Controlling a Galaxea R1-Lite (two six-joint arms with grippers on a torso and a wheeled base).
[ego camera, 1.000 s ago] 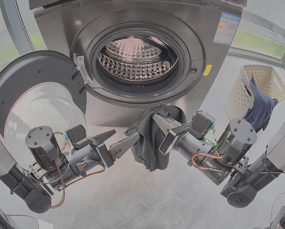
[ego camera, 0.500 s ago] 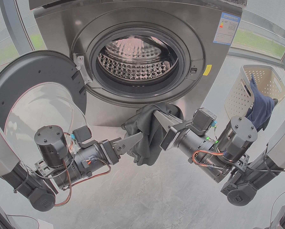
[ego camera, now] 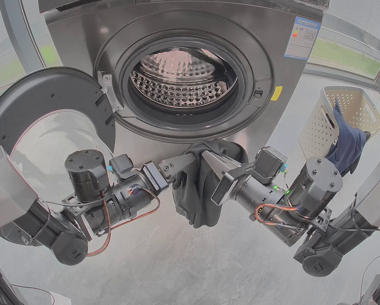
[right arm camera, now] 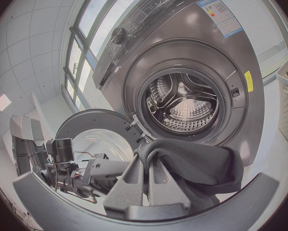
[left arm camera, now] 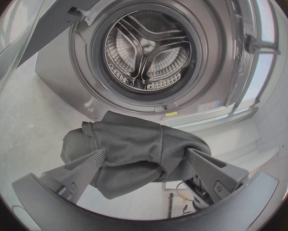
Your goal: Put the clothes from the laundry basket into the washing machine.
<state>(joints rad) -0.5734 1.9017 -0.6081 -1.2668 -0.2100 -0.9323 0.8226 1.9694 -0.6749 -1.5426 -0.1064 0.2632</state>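
Nothing is loaded yet: the drum point(ego camera: 182, 83), upper centre, is bare, and the door point(ego camera: 45, 102) stands open at the left. A grey garment point(ego camera: 198, 187) hangs at mid-frame, just below the washer's mouth, with the right gripper point(ego camera: 207, 155) pinching it between its jaws. The left gripper point(ego camera: 185, 165) sits at the cloth's left side, jaws spread to either side of the bundle. A blue garment point(ego camera: 346, 145) drapes over the basket point(ego camera: 315, 128) at the right edge. As I judge it, both pieces are left to load.
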